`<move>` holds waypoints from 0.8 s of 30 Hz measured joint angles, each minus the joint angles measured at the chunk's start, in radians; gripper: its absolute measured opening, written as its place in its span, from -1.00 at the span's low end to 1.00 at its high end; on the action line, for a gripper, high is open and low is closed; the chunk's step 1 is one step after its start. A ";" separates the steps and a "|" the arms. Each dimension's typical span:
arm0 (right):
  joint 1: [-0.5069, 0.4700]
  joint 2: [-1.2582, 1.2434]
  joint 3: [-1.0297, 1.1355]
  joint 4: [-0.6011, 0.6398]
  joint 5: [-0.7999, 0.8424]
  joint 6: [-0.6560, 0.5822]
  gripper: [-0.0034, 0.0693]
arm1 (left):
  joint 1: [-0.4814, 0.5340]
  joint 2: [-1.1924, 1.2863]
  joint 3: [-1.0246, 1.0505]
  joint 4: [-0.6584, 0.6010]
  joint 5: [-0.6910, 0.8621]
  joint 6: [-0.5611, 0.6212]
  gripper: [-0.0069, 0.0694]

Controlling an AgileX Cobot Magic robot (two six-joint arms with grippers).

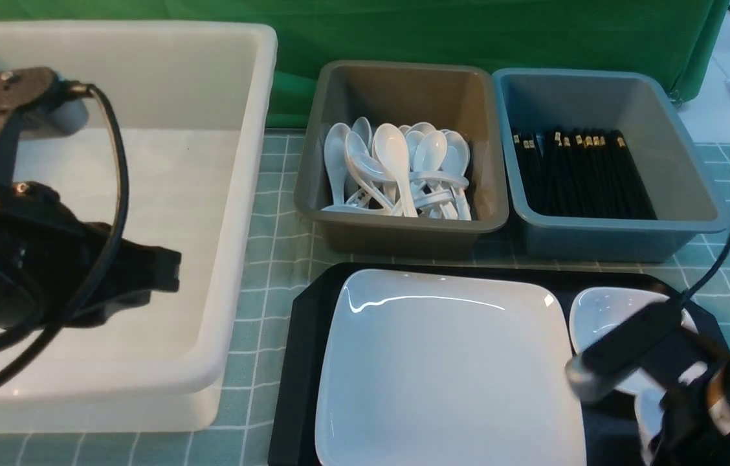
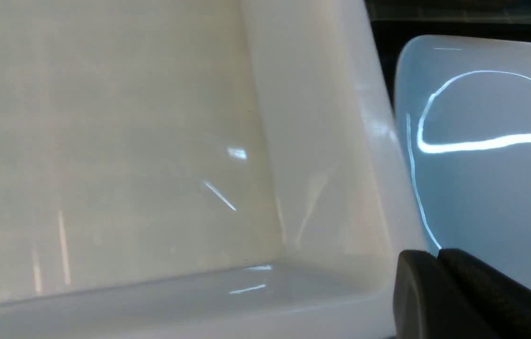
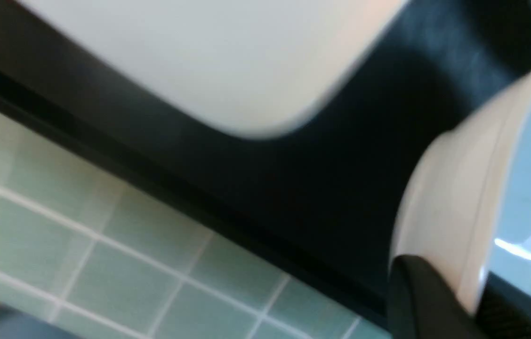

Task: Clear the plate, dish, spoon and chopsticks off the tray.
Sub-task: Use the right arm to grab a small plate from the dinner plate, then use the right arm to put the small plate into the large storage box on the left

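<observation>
The front view looks forward and a little down from between the two arms, far enough back to take in the white tub [image 1: 255, 194], the tray [image 1: 303, 362] and the desk [image 1: 274, 259]. The left wrist view sits very near the inside of this tub [image 2: 312, 141] and looks past its wall toward the plate [image 2: 491, 188]. The right wrist view is close above the tray's rim [image 3: 228, 221], beside a small dish [image 3: 454, 197]. We find the plate in all three views.
</observation>
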 joint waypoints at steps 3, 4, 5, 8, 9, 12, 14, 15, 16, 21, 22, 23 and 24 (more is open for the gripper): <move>0.000 -0.047 -0.122 0.004 0.007 -0.033 -0.73 | 0.076 0.000 0.000 0.055 0.008 -0.028 -0.79; 0.000 -0.049 -0.176 0.004 0.008 -0.046 -0.73 | 0.120 0.000 0.000 0.055 0.009 -0.028 -0.79; 0.000 -0.048 -0.208 0.004 0.008 -0.056 -0.73 | 0.149 0.000 0.000 0.051 0.009 -0.023 -0.79; 0.000 -0.015 -0.347 0.011 0.006 -0.112 -0.73 | 0.297 0.000 0.000 0.009 0.009 0.021 -0.79; 0.000 0.007 -0.398 0.022 0.002 -0.142 -0.73 | 0.361 0.000 0.000 -0.025 0.009 0.056 -0.79; 0.000 0.106 -0.551 0.132 -0.043 -0.283 -0.73 | 0.565 0.000 0.000 -0.123 0.009 0.144 -0.79; 0.000 0.143 -0.597 0.214 -0.058 -0.329 -0.73 | 0.632 0.000 0.000 -0.158 0.009 0.173 -0.79; 0.001 0.215 -0.678 0.359 -0.094 -0.449 -0.73 | 0.755 -0.001 0.000 -0.231 0.009 0.224 -0.79; 0.002 0.231 -0.697 0.391 -0.099 -0.482 -0.73 | 0.777 -0.001 0.000 -0.247 0.009 0.231 -0.79; 0.068 0.454 -0.920 0.630 -0.153 -0.669 -0.73 | 0.937 -0.029 0.000 -0.448 0.005 0.358 -0.79; 0.092 0.499 -0.963 0.642 -0.163 -0.689 -0.73 | 0.944 -0.034 0.000 -0.468 0.005 0.371 -0.79; 0.115 0.535 -1.003 0.649 -0.172 -0.704 -0.73 | 0.947 -0.039 0.000 -0.481 0.005 0.382 -0.79; 0.138 0.580 -1.043 0.655 -0.182 -0.713 -0.73 | 0.948 -0.047 0.000 -0.493 0.005 0.389 -0.79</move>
